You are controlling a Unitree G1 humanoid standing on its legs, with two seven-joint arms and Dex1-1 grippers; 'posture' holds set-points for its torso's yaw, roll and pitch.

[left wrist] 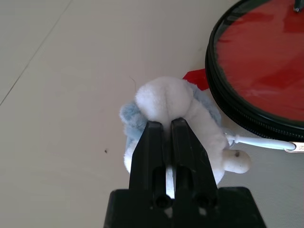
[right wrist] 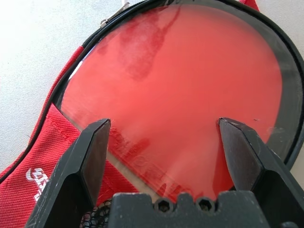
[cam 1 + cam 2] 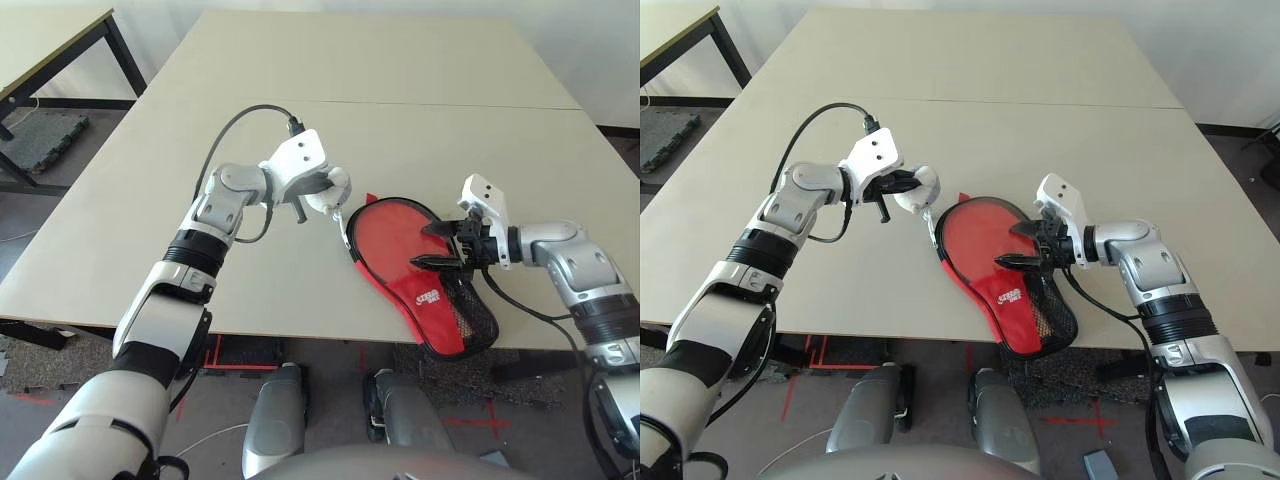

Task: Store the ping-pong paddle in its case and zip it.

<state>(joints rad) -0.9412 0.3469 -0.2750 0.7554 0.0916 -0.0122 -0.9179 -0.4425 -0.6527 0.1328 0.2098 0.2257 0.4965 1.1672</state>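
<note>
On the pale table (image 3: 420, 110) we are seeing the ping-pong paddle (image 2: 180, 90) already lying in the unzipped case (image 3: 440, 315) just ahead of our wide-open right gripper (image 3: 433, 246), while our left gripper (image 1: 167, 130) is pinching the white zipper charm (image 1: 166, 97), leaving the zipping undone.

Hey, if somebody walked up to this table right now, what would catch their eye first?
Probably the red case near the table's front edge, lying open with the ping-pong paddle's red face showing inside its black zipper rim. Next, the left gripper just beside it, shut on a fluffy white lump corded to the zipper. The right gripper hangs open over the case.
</note>
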